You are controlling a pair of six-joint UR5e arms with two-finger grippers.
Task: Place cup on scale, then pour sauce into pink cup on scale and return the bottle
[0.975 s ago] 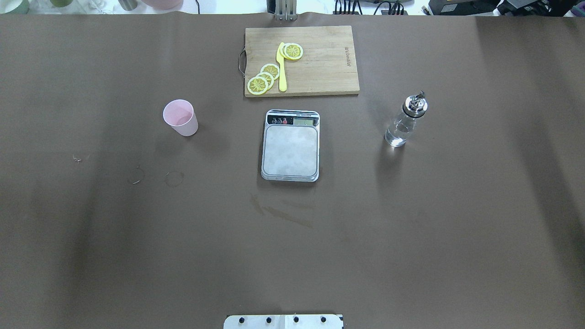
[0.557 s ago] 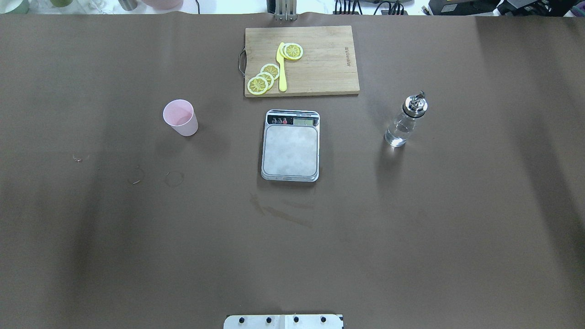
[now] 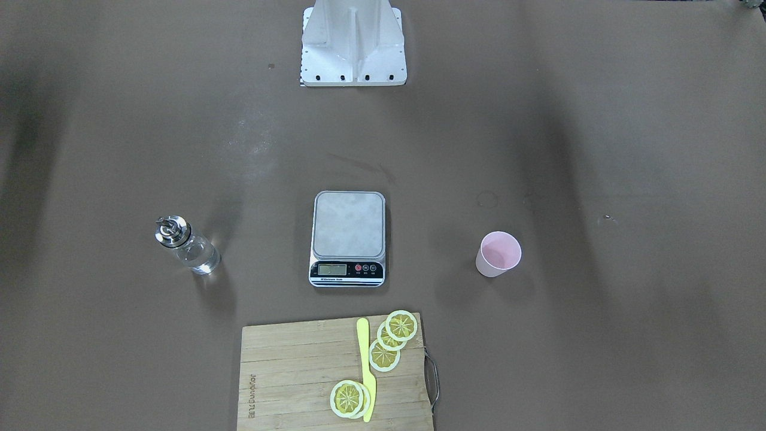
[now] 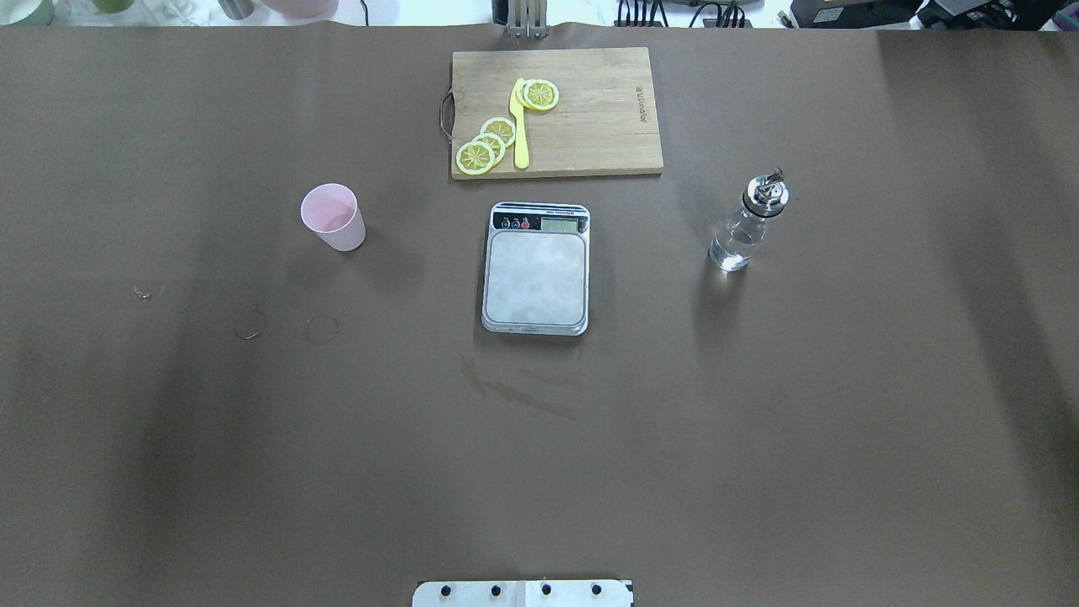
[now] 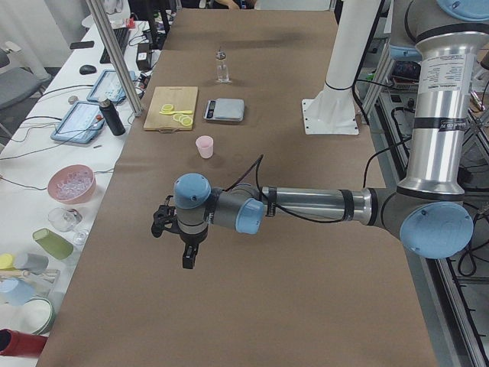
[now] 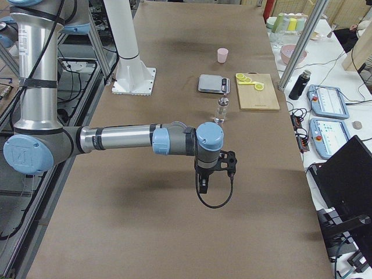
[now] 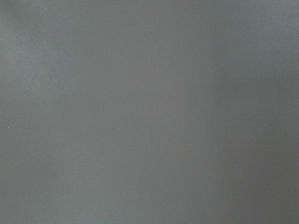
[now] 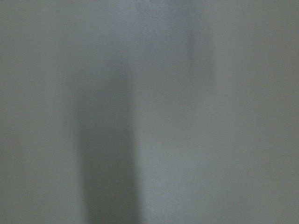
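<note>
Item 1. Cup (image 4: pixel 335 217): pale pink, upright and open-mouthed, stood on the brown tabletop (image 4: pixel 759 421) on the robot's left, well apart from the scale.

Item 2. Scale (image 4: pixel 536 270): lay flat at the centre, platform bare, display strip turned away from the robot's base.

Item 3. Bottle (image 4: pixel 748 223): clear glass with a metal pourer cap, stood upright on the robot's right, well apart from the scale. Sauce (image 4: pixel 732 251): clear liquid, filled the lower part of the bottle.

Item 4. Wooden cutting board (image 4: pixel 590 118): lay just beyond the scale and carried lemon slices (image 4: pixel 476 157) and a yellow knife (image 4: pixel 519 126).

Item 5. Left fingers (image 5: pixel 187 260): pointed down above bare tabletop, well short of the cup; I cannot tell whether they were spread or pressed together.

Item 6. Right fingers (image 6: pixel 203 186): pointed down above bare tabletop, well short of the bottle; here too I cannot tell. Both wrist views showed only blurred brown surface.
</note>
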